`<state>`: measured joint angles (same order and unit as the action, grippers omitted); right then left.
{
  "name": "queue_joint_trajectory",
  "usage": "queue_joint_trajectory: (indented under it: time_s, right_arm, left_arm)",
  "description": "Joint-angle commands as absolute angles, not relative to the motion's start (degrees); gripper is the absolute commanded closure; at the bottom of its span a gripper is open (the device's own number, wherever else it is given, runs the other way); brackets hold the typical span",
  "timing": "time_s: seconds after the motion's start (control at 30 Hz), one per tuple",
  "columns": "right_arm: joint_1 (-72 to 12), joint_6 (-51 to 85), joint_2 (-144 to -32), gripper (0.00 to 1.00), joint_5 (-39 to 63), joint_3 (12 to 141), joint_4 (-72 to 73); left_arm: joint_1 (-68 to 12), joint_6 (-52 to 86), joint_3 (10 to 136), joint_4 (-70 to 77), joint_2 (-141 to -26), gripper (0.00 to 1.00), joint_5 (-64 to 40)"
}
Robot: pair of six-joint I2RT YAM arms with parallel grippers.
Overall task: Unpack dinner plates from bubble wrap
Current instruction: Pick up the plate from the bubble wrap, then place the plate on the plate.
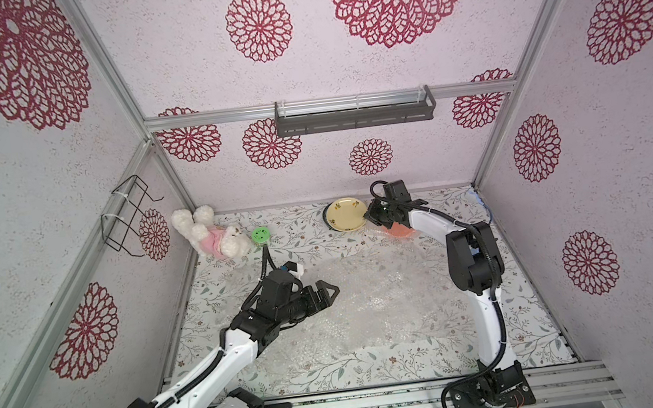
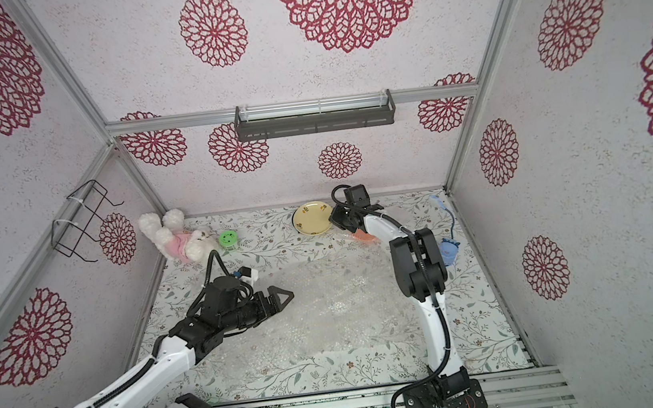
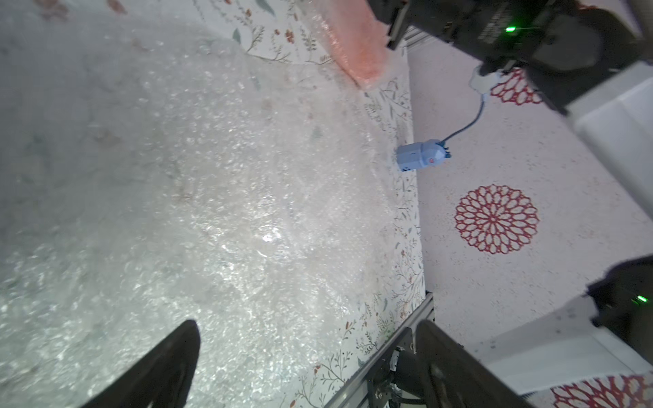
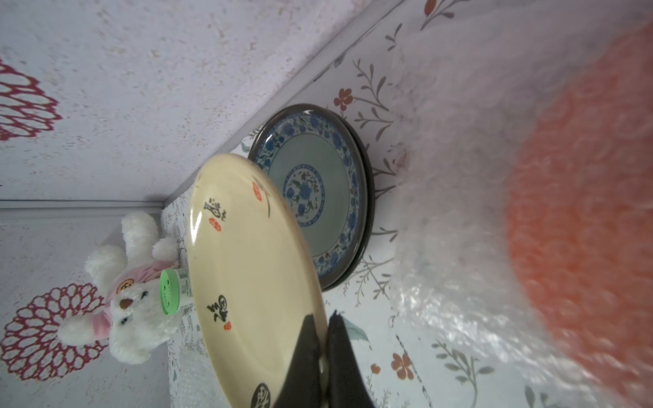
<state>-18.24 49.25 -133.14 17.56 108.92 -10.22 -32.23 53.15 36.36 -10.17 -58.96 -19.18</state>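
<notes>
The right claw (image 1: 368, 213) is clenched on the round cream dinner plate with black characters and small red marks; the left claw (image 1: 327, 296) hangs released above the clear bubble wrap (image 1: 370, 304).

In both top views the cream plate sits near the back wall, and the wrap covers the middle of the floral desk (image 1: 335, 371) beneath the left claw (image 2: 281, 299). The left wrist view shows that claw's fingers (image 3: 169, 367) spread wide over the wrap, and a plain orange plate (image 3: 357, 53) inside wrap farther off. The right wrist view shows the right claw (image 4: 323, 314) pinching the cream plate's rim, the plate tilted over a blue-green patterned plate (image 4: 314, 187) that lies on a black plate (image 4: 367, 197).
</notes>
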Motion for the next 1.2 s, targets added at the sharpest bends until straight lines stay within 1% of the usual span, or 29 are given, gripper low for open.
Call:
queue_joint_trajectory:
  time_s: [0.0,0.1,0.3,0.4,0.5,0.9,0.97,1.17]
  right_arm:
    - [-17.8,50.5,-135.1,1.0,19.7,115.6,-9.4]
    - [-17.7,50.5,-138.4,1.0,19.7,119.7,-10.3]
    - [-17.5,50.5,-144.1,1.0,19.4,127.4,-13.9]
    - [-17.4,50.3,-146.4,1.0,19.3,130.1,-15.4]
    - [-17.2,50.1,-148.1,1.0,19.7,132.1,-17.0]
    - [-17.1,49.0,-149.6,1.0,20.7,133.1,-17.9]
    - [-17.1,49.0,-149.6,0.95,21.1,133.1,-17.8]
    - [-17.1,47.5,-149.2,0.7,23.5,133.1,-16.8]
  left_arm:
    - [-34.4,51.3,35.4,-9.0,-55.3,0.03,-16.9]
    - [-37.1,49.9,34.9,-8.4,-52.8,0.03,-12.2]
    - [-45.2,44.9,33.1,-5.5,-49.6,0.03,1.9]
    - [-47.0,43.8,32.1,-4.0,-48.8,0.03,6.3]
    - [-47.2,43.8,30.9,-2.9,-47.9,0.03,8.4]
    - [-47.2,45.7,27.3,-3.9,-44.9,0.03,12.2]
    - [-47.1,46.2,26.8,-4.2,-44.3,0.03,12.7]
    - [-47.1,47.6,26.9,-7.5,-43.3,0.03,14.4]
